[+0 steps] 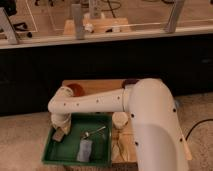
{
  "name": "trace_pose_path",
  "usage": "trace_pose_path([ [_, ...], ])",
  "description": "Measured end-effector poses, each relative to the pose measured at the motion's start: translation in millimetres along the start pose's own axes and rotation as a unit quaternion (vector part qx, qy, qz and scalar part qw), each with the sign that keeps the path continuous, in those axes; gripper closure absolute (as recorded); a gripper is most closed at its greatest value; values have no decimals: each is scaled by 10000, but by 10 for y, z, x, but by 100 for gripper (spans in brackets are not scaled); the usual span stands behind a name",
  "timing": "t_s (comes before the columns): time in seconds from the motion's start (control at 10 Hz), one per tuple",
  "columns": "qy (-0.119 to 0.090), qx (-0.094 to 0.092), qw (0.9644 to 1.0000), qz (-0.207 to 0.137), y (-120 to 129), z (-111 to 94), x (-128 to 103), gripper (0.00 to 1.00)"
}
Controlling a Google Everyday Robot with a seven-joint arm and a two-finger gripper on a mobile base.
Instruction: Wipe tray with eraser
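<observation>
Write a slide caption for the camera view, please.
Gripper at tan-brown rectangular eraser block inside shallow dark green plastic tray.

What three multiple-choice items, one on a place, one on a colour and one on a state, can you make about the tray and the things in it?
1. Where does the eraser lie?
A. In the left part of the tray
B. In its right part
C. On the wooden table

2. What colour is the tray?
A. Red
B. Green
C. White

3. How is the metal spoon?
A. Lying flat in the tray
B. Standing in a cup
C. Hanging from the gripper

Answers: 1 A, the tan block sits by the left wall, just under the gripper. 2 B, its rim and floor are dark green. 3 A, it rests on the tray floor, right of the gripper.
</observation>
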Motion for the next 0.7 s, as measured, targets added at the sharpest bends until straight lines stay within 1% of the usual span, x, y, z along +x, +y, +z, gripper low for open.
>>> trace_pose_path([
  [0.1, -20, -37, 9999, -101, -32, 9, -136, 100],
  [0.2, -46, -101, 9998, -167, -10, 31, -268, 100],
  [0.3, -58, -132, 9998, -165, 38, 36, -329, 100],
  [0.6, -52, -187, 9998, -85, 267, 6, -389, 100],
  [0.7, -39, -204, 9998, -12, 388, -18, -377, 100],
])
